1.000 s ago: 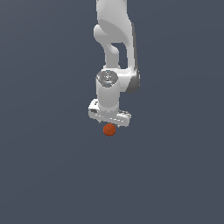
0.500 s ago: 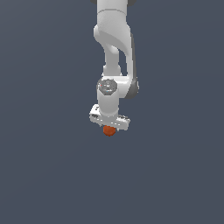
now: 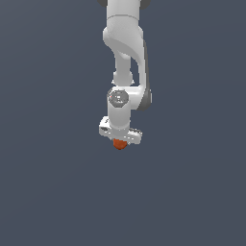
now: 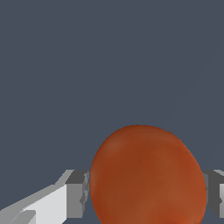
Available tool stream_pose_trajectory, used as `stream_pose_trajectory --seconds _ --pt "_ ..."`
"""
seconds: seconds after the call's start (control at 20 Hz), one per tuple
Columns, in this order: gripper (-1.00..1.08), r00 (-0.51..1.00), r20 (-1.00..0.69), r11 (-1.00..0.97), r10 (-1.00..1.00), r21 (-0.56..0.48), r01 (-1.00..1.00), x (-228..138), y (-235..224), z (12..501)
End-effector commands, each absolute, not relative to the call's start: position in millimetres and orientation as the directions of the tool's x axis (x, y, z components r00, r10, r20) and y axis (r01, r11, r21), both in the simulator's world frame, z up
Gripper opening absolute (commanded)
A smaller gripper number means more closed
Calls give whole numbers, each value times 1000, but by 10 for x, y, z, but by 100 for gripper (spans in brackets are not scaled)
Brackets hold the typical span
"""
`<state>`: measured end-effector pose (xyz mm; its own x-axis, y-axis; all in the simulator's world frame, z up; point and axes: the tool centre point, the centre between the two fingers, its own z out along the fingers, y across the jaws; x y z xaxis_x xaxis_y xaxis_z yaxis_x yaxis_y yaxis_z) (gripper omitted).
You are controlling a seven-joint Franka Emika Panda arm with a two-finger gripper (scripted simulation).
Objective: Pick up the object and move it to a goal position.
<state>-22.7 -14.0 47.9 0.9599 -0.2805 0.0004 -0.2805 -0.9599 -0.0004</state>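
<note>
Wrist view shows the ball [image 4: 148, 175] sitting directly between the two fingers [image 4: 76, 194] of the tool [image 4: 146, 197], filling the gap from one grey pad to the other, so the tool looks closed on it at a wide setting, with a pad touching each flank. From the exterior view, the white arm [image 3: 126, 53] hangs straight down and the tool [image 3: 120, 139] points downward with the ball [image 3: 119, 143] peeking out just beneath its body, only the lower part visible. No surface edge, shadow or goal marker can be made out against the flat grey background, so whether the ball rests on anything or hangs clear cannot be told. By its look the ball is small, probably light, and rigid enough to keep its round shape under the pads; its matte, faintly mottled skin should give fair friction. Being round, it offers only a small contact patch on each side, so the hold needs to cross its widest middle line; a grip above or below that would tend to squeeze it out.
</note>
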Motion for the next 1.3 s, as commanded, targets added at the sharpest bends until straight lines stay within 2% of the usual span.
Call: stream_pose_trajectory --seconds 0.0,0.65,1.25 --pt "-100 960 0 -960 -281 0 -281 -228 -145 469" --pt "-100 960 0 -960 -281 0 -281 -282 -51 620" --pt "-100 960 0 -960 -281 0 -281 -565 427 1388"
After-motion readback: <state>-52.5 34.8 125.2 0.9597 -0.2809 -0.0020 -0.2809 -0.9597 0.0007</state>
